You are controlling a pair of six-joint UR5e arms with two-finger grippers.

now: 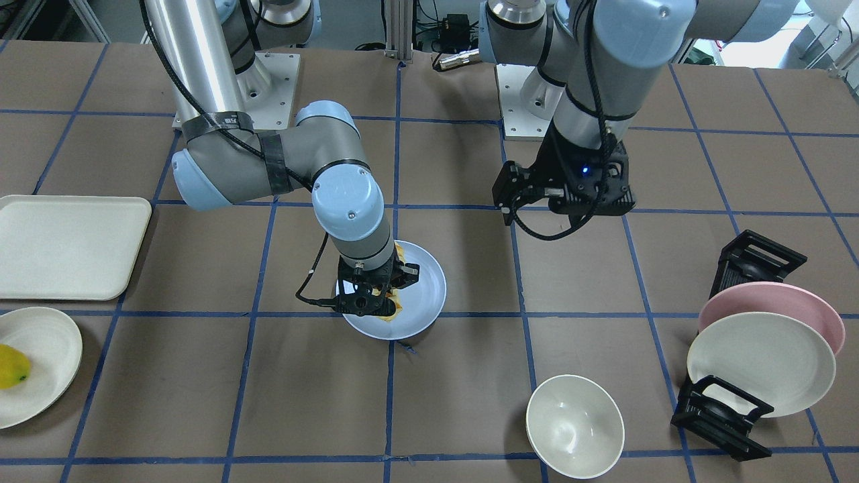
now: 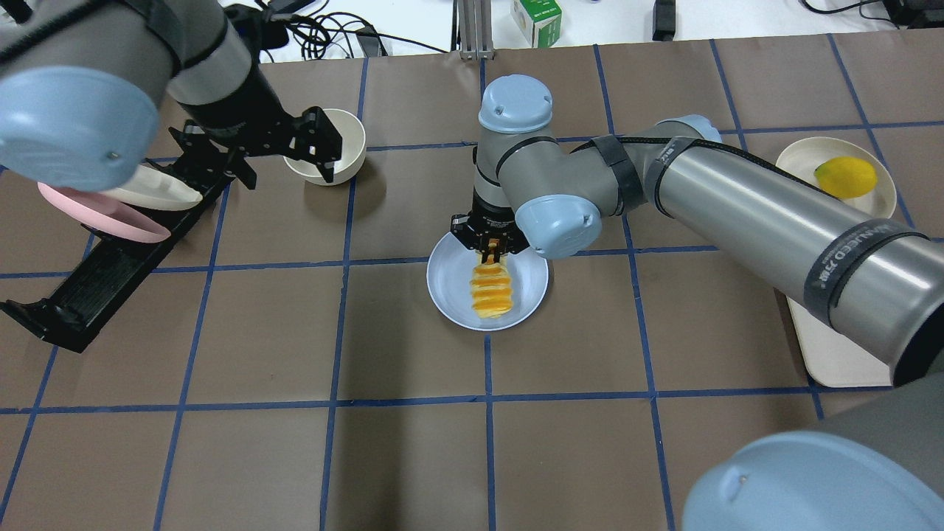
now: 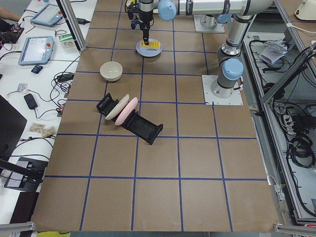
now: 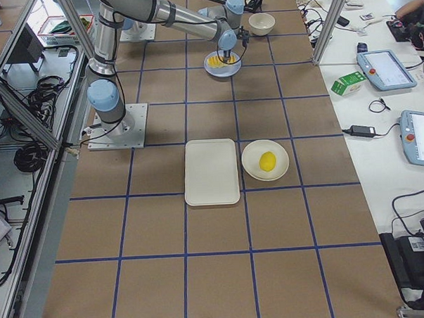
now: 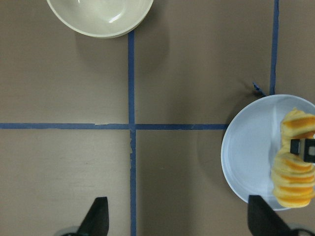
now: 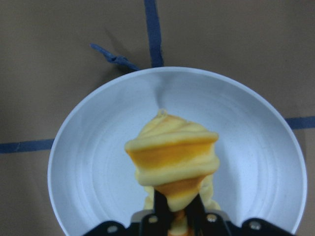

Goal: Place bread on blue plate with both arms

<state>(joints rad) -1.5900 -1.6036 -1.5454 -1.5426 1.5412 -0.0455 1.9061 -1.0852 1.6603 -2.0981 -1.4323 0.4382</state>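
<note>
Right gripper [image 2: 491,257]: clamped narrowly near the middle of the bread [image 2: 490,289], as the left wrist view reads. Holding it near the middle leaves the rest of the loaf free to settle.
Bread: over the blue plate [image 2: 450,287], running from 12 to 6 o'clock. Its 6 o'clock end seems to rest on the dish. Whether the held part is down too, I cannot tell.
Why the grip is kept: probably so the loaf is lowered rather than dropped. I judge release as the step in hand.
Left gripper [image 5: 179,223]: jaws spread wide and empty, hovering at about 10 o'clock from the plate, clear of the placing.
Bowl [image 1: 574,426]: cream, empty, under the left arm's reach.
Rack [image 1: 721,416]: black, at 9 o'clock, holding a pink plate [image 1: 772,302] and a cream plate [image 1: 762,362] on edge.
Fruit [image 1: 12,365]: yellow, on a small dish [image 1: 60,335] at 2 o'clock, with a cream tray [image 1: 67,245] beside it.
Surface: matte brown table [image 1: 470,402] with a blue tape grid.
Room: benches with tablets and cables along the table's far edge.
</note>
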